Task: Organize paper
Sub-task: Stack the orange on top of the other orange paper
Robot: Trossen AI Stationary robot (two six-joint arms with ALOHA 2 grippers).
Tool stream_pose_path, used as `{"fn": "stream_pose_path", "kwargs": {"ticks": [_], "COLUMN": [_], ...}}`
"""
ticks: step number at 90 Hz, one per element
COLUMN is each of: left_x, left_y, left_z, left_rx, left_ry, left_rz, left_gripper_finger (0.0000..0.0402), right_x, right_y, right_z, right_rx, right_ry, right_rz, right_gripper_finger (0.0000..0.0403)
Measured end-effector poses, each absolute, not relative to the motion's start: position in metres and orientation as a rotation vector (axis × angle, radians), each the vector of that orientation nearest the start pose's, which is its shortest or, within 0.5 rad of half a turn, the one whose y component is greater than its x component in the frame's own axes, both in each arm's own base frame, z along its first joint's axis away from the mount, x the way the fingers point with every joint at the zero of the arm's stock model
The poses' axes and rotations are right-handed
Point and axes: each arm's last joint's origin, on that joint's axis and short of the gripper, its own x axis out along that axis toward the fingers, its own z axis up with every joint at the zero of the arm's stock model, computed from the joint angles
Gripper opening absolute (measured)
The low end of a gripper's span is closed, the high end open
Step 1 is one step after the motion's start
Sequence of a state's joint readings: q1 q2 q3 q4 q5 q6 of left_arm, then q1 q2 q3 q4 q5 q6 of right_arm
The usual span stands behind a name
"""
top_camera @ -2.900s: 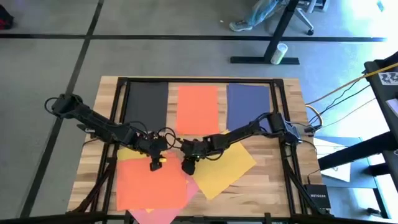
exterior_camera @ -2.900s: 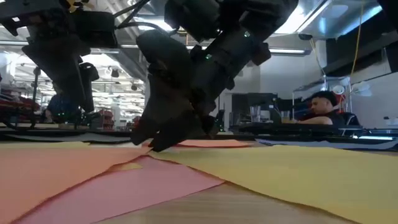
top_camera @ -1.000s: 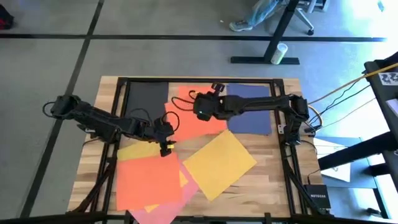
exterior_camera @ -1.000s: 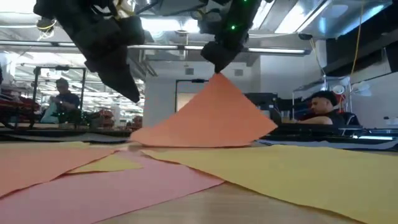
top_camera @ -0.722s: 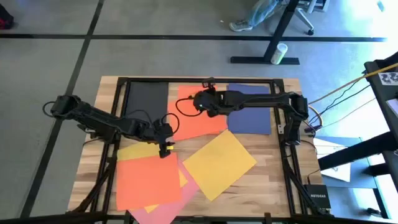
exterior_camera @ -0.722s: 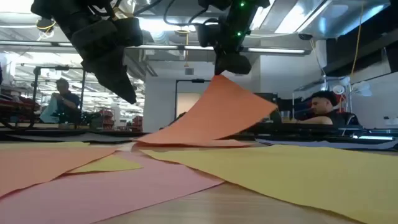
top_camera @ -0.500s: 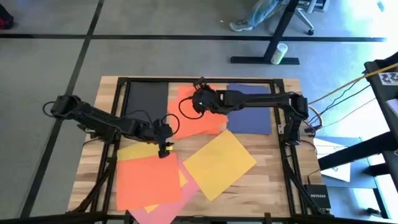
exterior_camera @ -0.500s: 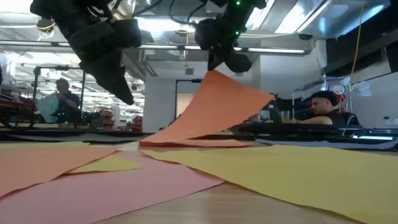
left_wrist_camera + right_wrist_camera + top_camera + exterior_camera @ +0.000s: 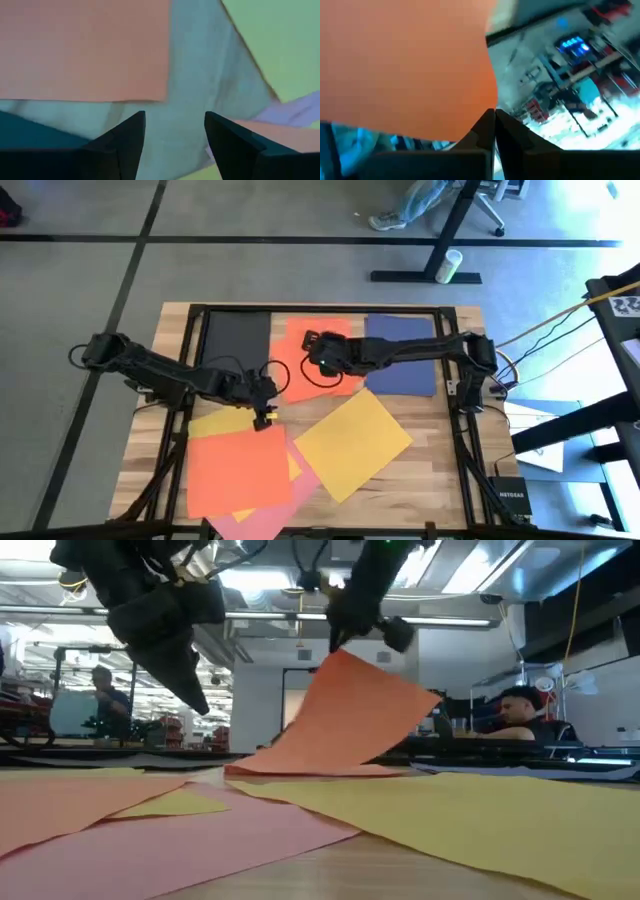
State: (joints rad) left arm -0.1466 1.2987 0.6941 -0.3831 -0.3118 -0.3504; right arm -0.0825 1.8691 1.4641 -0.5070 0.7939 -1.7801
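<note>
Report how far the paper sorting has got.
Done: a black sheet and blue sheet lie flat along the far edge. In hand: the right gripper lifts an orange sheet between them. Left: yellow, orange and pink sheets overlap near the open left gripper.

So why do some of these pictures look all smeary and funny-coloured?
Left wrist view: a bluish-green tint, with soft edges on the orange-red paper sheet. Right wrist view: the room behind is streaked with blur. Low view: bright ceiling lights glare behind the dark arms.
</note>
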Motion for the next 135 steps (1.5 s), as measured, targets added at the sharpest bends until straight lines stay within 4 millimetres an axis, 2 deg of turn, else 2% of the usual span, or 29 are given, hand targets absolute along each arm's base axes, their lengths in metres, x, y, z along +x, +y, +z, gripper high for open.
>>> {"fn": "stream_pose_path", "kwargs": {"ticks": [10,16,23,29,34,41,46,51,59,64,71,82,91,99,105,111,120,129,135], "left_x": [0.237,0.237,0.238,0.238,0.238,0.237,0.237,0.237,0.237,0.237,0.238,0.239,0.241,0.243,0.243,0.243,0.243,0.243,0.243], "left_y": [-0.018,-0.012,-0.004,0.004,0.012,0.023,0.029,0.033,0.036,0.035,0.033,0.029,0.028,0.027,0.025,0.023,0.019,0.016,0.013], "left_z": [0.188,0.189,0.189,0.189,0.189,0.189,0.189,0.189,0.19,0.19,0.19,0.191,0.192,0.194,0.194,0.193,0.193,0.193,0.193], "left_rx": [-0.079,-0.063,-0.048,-0.042,-0.039,-0.059,-0.073,-0.088,-0.109,-0.114,-0.113,-0.113,-0.123,-0.125,-0.126,-0.128,-0.128,-0.127,-0.122], "left_ry": [0.925,0.928,0.932,0.934,0.937,0.936,0.93,0.926,0.913,0.907,0.906,0.896,0.866,0.843,0.843,0.848,0.847,0.852,0.853], "left_rz": [0.329,0.339,0.354,0.375,0.396,0.436,0.461,0.481,0.498,0.497,0.49,0.478,0.475,0.468,0.464,0.458,0.448,0.437,0.426], "left_gripper_finger": [0.0192,0.0192,0.0192,0.0192,0.0192,0.0192,0.0192,0.0192,0.0192,0.0192,0.0192,0.0192,0.0192,0.0192,0.0192,0.0192,0.0192,0.0192,0.0192], "right_x": [0.392,0.393,0.39,0.391,0.393,0.393,0.389,0.38,0.364,0.355,0.342,0.33,0.331,0.335,0.336,0.333,0.317,0.293,0.282], "right_y": [-0.058,-0.057,-0.057,-0.063,-0.07,-0.081,-0.088,-0.092,-0.092,-0.09,-0.079,-0.064,-0.054,-0.04,-0.031,-0.028,-0.036,-0.049,-0.052], "right_z": [0.225,0.22,0.214,0.214,0.218,0.225,0.229,0.233,0.236,0.236,0.234,0.231,0.226,0.225,0.225,0.226,0.238,0.251,0.257], "right_rx": [-1.756,-1.722,-1.742,-1.703,-1.57,-1.324,-1.212,-1.165,-1.152,-1.128,-0.998,-0.519,-0.167,0.029,0.059,-0.007,-0.073,-0.037,0.022], "right_ry": [1.435,1.396,1.404,1.395,1.366,1.315,1.315,1.351,1.407,1.413,1.393,1.415,1.381,1.33,1.309,1.269,1.238,1.295,1.351], "right_rz": [0.128,0.086,0.115,0.064,-0.122,-0.508,-0.742,-0.931,-1.094,-1.108,-1.008,-0.777,-0.709,-0.695,-0.717,-0.824,-1.011,-1.144,-1.171], "right_gripper_finger": [0.0,0.0,0.0,0.0,0.0,0.0,0.0,0.0,0.0,0.0,0.0,0.0,0.0,0.0,0.0,0.0,0.0,0.0,0.0]}}
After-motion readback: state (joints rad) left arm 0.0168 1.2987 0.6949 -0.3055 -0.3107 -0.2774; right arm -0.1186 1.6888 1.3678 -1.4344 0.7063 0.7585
